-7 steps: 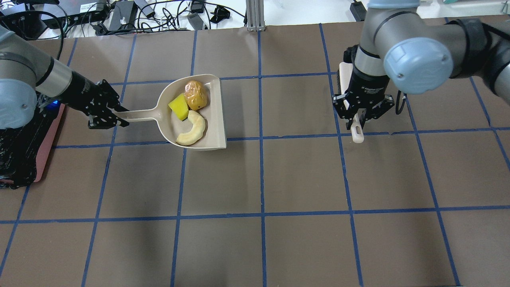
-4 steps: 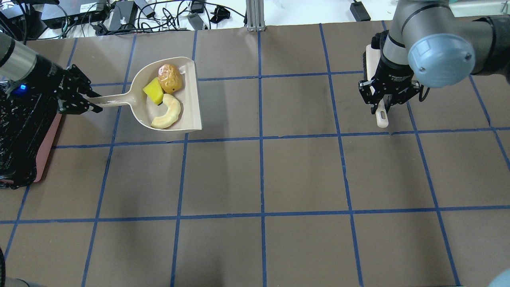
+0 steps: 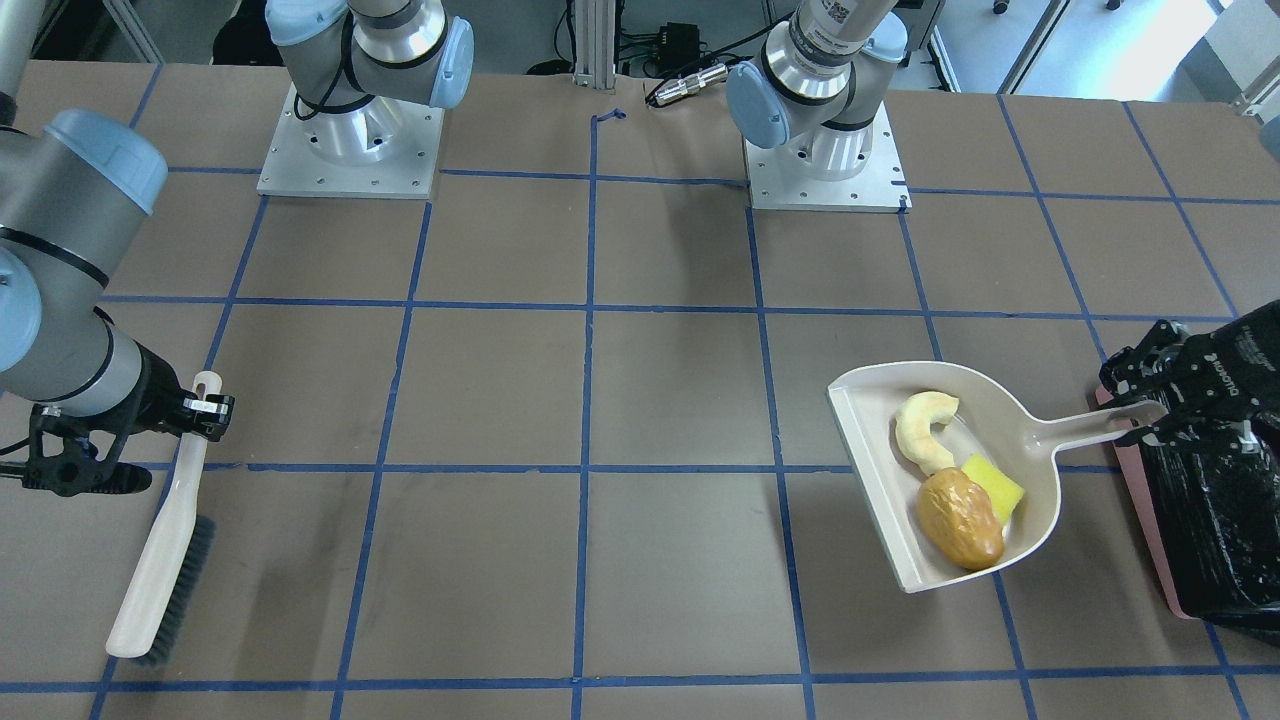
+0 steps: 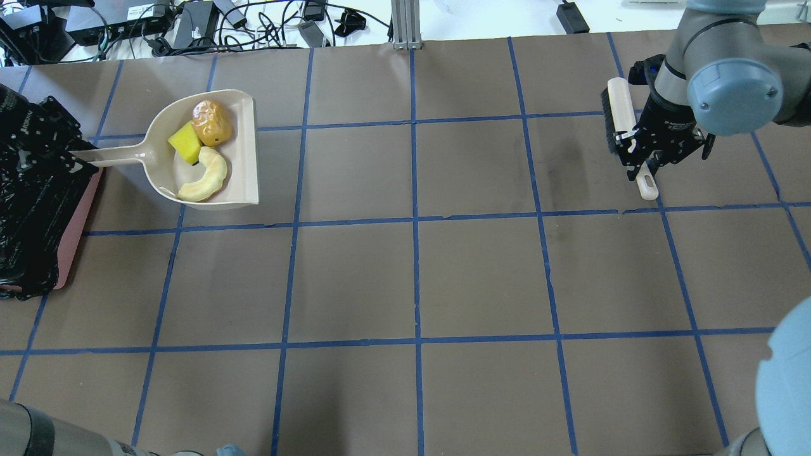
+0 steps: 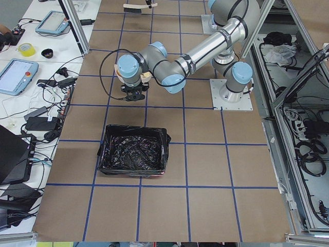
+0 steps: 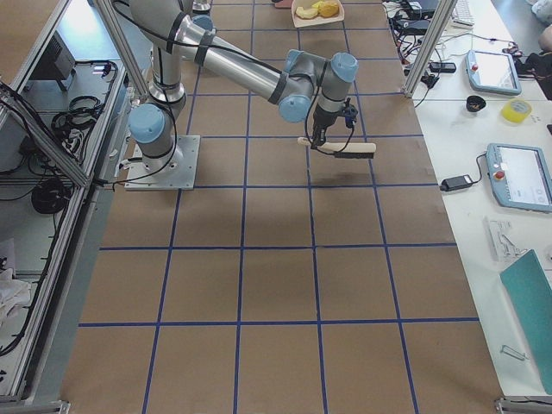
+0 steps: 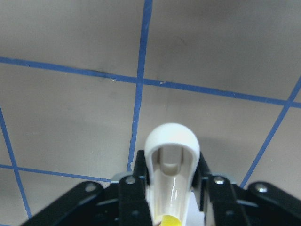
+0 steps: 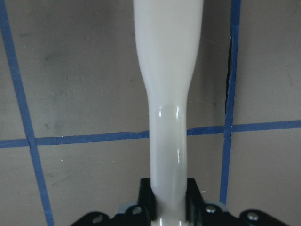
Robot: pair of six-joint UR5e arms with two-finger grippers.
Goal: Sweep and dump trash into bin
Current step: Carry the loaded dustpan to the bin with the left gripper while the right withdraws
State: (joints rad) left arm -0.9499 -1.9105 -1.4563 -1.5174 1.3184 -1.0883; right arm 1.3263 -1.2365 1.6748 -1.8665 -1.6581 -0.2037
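At the left edge of the overhead view, your left gripper is clamped on the handle of the beige plastic dustpan. The pan's long axis runs rightward from it, mouth facing away from the pink rectangular bin with its black bag liner. All the trash rides in the pan: the wrinkled golden-brown potato-like lump, the pale curved crescent slice and the flat yellow wedge. The bin lies just below that gripper in frame, so I judge the pan must swing back over it, while your right gripper, far at upper right, is closed on the cream-handled brush.
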